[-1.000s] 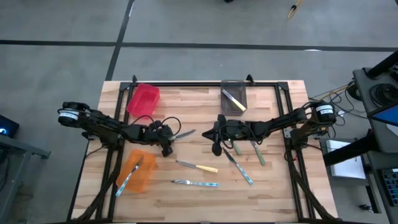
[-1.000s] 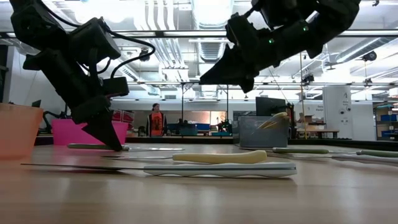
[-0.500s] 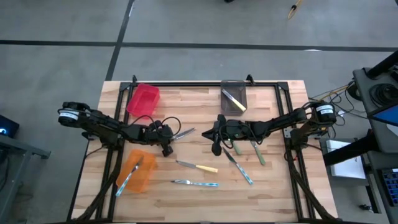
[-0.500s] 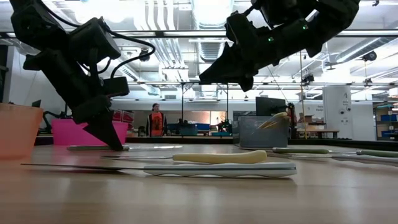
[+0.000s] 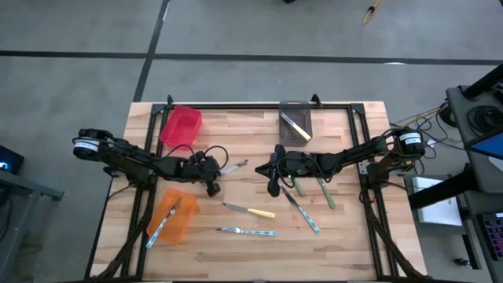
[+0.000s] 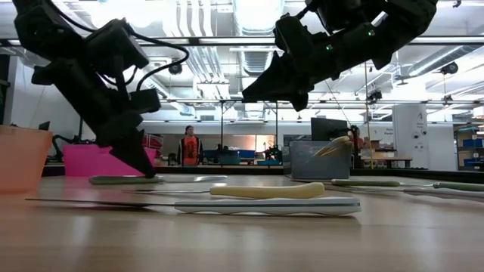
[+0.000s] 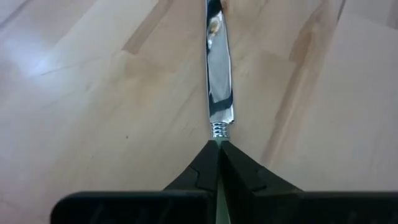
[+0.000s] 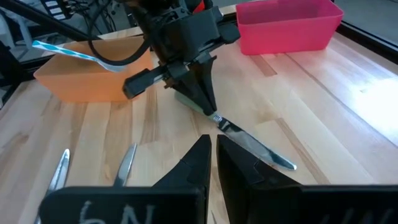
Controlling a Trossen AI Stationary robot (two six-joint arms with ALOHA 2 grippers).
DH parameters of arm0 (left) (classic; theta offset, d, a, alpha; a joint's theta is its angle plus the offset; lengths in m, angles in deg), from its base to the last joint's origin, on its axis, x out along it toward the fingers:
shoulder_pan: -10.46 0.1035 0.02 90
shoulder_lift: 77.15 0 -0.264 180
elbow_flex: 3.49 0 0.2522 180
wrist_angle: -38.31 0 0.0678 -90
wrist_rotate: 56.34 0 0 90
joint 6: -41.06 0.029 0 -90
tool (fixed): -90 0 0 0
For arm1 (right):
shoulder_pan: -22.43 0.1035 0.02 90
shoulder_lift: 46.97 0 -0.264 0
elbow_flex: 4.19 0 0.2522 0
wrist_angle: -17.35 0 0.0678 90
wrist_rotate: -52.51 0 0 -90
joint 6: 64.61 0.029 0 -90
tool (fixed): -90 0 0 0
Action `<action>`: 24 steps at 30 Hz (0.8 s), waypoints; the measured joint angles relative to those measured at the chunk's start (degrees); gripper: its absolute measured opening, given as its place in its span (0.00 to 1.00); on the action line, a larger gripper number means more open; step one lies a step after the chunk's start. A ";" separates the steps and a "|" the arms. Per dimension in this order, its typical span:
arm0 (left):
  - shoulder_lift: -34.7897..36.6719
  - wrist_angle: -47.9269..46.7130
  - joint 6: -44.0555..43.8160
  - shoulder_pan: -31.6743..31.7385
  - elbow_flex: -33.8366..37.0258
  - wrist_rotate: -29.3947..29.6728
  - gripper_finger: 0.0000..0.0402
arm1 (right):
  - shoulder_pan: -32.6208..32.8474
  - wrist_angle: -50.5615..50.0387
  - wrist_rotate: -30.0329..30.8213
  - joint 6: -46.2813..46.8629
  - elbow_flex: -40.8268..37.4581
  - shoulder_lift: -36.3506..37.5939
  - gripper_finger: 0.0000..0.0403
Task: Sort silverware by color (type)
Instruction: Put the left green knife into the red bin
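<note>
Left gripper (image 7: 219, 149) clenched on the handle of a knife (image 7: 217, 74), apparently green-handled, its blade projecting forward from the jaws over the table (image 5: 236, 126). Right gripper (image 8: 213, 144), jaws closed and empty, hovers just beyond the blade tip.

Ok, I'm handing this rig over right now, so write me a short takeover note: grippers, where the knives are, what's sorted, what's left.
Left gripper: shut on a green-handled knife, mid-table, blade on the wood.
Right gripper: shut, empty, hovering mid-table.
Done: one knife in the grey bin, one blue-handled knife in the orange bin.
The red bin shows nothing inside.
Left: the held knife plus five loose knives near the front and right.
</note>
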 joint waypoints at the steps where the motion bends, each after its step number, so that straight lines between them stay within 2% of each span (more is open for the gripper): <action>1: 0.00 -0.03 0.09 0.00 -0.11 -0.10 0.01 | 0.00 0.00 0.00 0.01 0.00 -0.01 0.04; 12: 0.07 0.24 2.09 -0.02 -2.03 -0.33 0.00 | 0.01 0.01 0.02 0.55 0.02 -0.04 0.04; 17: 0.09 -0.35 4.52 -0.02 -2.71 -2.38 0.00 | 0.00 0.02 0.00 0.51 0.02 -0.04 0.04; 21: 0.11 -6.53 9.34 -0.02 -4.77 -4.69 0.02 | 0.00 0.00 0.00 0.51 0.02 -0.04 0.04; 24: 0.12 -11.45 13.96 0.07 -6.78 -4.68 0.07 | 0.02 -0.02 -0.02 0.51 0.02 -0.04 0.04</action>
